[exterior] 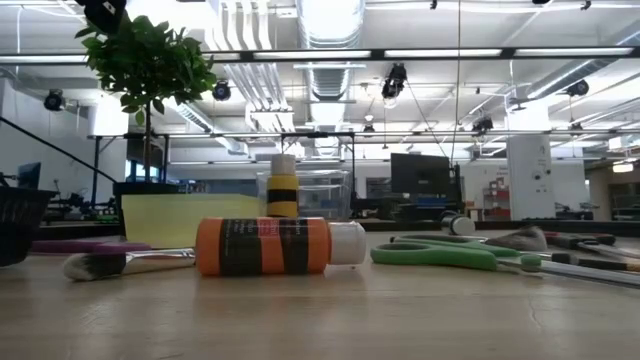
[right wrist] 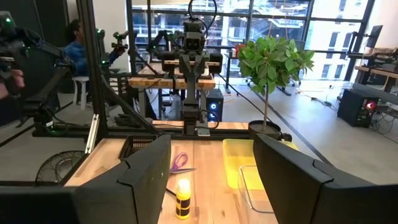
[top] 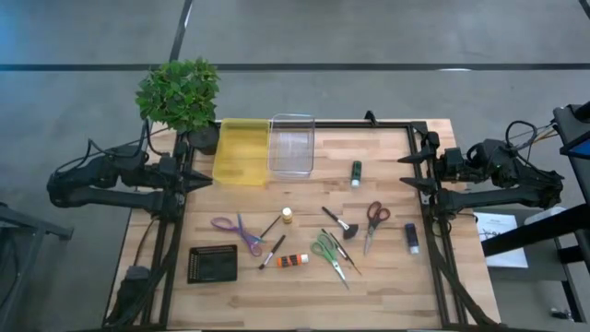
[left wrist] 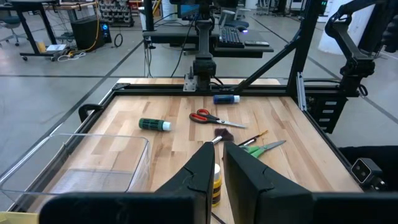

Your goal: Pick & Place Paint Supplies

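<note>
The paint supplies lie loose on the wooden table. A green bottle (top: pixel 356 172) lies on its side near the far right, and a purple one (top: pixel 411 238) lies at the right. A yellow bottle (top: pixel 287 215) stands upright mid-table. An orange bottle (top: pixel 293 260) lies on its side toward the near edge (exterior: pixel 262 246). Several thin dark brushes (top: pixel 270 226) (top: pixel 273 251) and a fan brush (top: pixel 343 223) lie flat between them. My left gripper (top: pixel 205 180) hovers shut at the left edge. My right gripper (top: pixel 403 172) hovers open at the right edge. Neither touches anything.
A yellow bin (top: pixel 242 152) and a clear bin (top: pixel 292 145) sit side by side at the far edge, beside a potted plant (top: pixel 180 92). Purple (top: pixel 238 231), green (top: pixel 329 254) and red scissors (top: pixel 373 221) lie among the supplies. A black basket (top: pixel 212 264) sits near left.
</note>
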You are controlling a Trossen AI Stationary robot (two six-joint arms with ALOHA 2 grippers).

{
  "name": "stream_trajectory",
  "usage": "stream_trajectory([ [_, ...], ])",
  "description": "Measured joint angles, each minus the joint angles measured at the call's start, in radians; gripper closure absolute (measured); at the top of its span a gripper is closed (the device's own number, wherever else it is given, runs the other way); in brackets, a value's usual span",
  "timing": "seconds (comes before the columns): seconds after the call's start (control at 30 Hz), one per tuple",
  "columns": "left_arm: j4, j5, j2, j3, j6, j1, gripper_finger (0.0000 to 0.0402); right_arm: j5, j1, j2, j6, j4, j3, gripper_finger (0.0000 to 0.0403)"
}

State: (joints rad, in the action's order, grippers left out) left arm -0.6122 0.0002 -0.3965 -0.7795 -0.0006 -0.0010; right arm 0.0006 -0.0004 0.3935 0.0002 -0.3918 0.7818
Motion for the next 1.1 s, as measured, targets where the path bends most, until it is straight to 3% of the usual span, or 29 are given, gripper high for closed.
stream_trajectory([
  [0.37, 0.011, 0.0, -0.001, 0.0, -0.083, 0.0, 0.0358, 0.0, 0.0, 0.002, 0.0, 0.008, 0.0, 0.0174],
  [0.83, 0.099, -0.03, -0.093, 0.0, 0.012, 0.0, 0.0358, 0.001, 0.0, 0.002, 0.041, 0.061, 0.0, 0.0174],
  [1.1, 0.131, -0.082, -0.192, 0.0, 0.08, 0.0, 0.0358, 0.142, -0.001, 0.003, 0.094, 0.103, 0.001, 0.0174],
])
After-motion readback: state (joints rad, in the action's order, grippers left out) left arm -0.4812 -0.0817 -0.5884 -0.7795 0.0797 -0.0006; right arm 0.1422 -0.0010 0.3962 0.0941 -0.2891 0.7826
